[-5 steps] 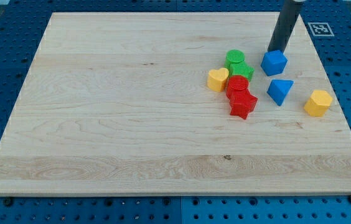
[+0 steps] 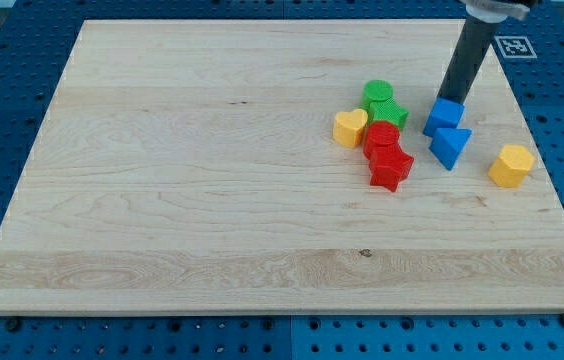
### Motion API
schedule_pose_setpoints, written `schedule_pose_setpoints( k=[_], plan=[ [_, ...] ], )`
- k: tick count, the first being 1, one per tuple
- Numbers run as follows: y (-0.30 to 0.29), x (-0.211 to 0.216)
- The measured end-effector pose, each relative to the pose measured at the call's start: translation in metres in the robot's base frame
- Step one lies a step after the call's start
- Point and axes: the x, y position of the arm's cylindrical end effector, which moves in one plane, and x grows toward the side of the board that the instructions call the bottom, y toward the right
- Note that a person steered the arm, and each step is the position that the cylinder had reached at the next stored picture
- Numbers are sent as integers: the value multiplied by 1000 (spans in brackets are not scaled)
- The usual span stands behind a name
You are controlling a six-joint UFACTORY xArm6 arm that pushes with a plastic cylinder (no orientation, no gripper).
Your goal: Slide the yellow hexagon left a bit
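Yellow heart (image 2: pixel 349 128): view's left of the cluster, beside the red blocks (image 2: pixel 386 155).
My tip (image 2: pixel 450 99): bare rod, nothing held, touching the blue cube's (image 2: pixel 443 116) top edge.
Yellow hexagon (image 2: pixel 511 165): far right, apart from the blue blocks; no clear long axis.

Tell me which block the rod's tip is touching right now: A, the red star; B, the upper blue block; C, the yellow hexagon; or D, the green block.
B: my tip sits against the top edge of the upper blue block, well up and to the view's left of the yellow hexagon.
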Motion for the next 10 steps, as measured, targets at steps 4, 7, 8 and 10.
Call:
schedule_pose_setpoints(
  k=[4, 7, 8, 10],
  plan=[
    [59, 76],
    [75, 135],
    [73, 139],
    [56, 137]
  ],
)
